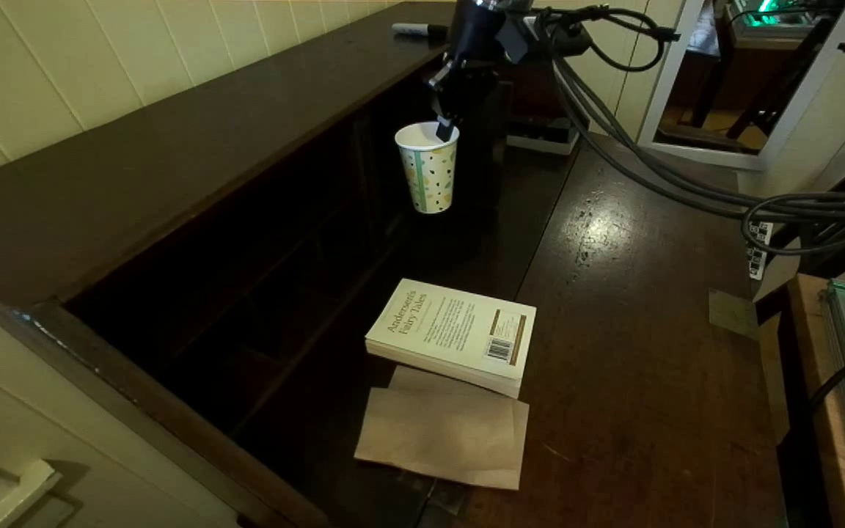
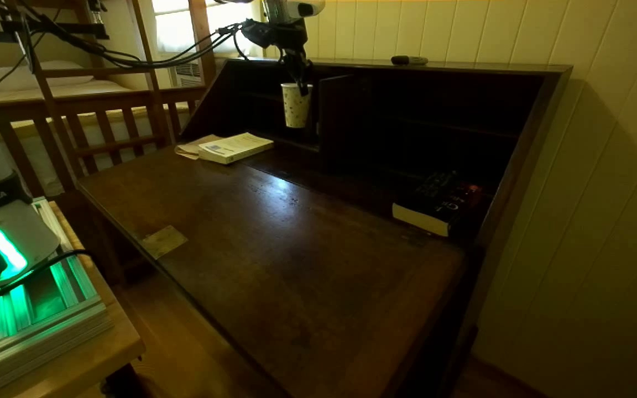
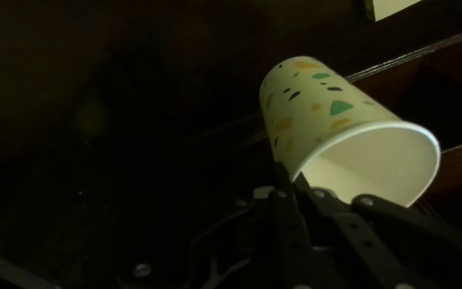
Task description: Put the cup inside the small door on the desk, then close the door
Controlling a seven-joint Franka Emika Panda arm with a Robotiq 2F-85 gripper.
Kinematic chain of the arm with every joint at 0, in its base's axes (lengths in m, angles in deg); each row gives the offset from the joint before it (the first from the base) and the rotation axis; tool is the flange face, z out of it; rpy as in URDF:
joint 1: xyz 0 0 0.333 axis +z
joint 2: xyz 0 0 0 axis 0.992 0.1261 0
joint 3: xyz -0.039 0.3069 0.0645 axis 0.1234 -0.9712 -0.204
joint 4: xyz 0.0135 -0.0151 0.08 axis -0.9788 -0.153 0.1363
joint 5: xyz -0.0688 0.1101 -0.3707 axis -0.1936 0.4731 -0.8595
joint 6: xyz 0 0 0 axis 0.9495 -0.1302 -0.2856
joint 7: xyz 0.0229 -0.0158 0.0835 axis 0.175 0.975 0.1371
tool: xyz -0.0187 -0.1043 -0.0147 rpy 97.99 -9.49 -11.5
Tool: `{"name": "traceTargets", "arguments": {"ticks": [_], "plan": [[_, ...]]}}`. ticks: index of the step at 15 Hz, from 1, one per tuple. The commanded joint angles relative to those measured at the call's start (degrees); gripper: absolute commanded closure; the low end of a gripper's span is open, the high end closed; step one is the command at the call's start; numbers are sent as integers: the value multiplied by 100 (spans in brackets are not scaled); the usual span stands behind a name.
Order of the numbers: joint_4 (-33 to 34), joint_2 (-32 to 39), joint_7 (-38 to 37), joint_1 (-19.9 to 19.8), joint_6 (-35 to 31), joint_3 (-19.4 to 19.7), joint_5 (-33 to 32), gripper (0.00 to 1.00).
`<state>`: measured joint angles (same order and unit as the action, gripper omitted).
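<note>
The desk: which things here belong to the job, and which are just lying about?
For the job:
cup, held at its rim
gripper, shut on the cup
small door, standing open
desk

Just lying about:
white book
brown paper, by the white book
dark book
marker, atop the desk's raised back

In an exterior view, the window [image 2: 177,27] at eleven o'clock is washed out and the desk [image 2: 296,271] patched with glare; the dark wrist view is blurred toward five.
</note>
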<state>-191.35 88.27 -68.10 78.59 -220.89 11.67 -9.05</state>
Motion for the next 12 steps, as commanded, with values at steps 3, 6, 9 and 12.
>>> {"name": "traceTargets", "arguments": {"ticks": [3,6,9,12], "plan": [[395,570,-400,33,-443,15,-5,99],[515,795,-633,74,-698,77,-105,99],[604,964,-809,94,-875,126,-129,99],[674,1128,-985,116,-1028,182,-116,99]]}}
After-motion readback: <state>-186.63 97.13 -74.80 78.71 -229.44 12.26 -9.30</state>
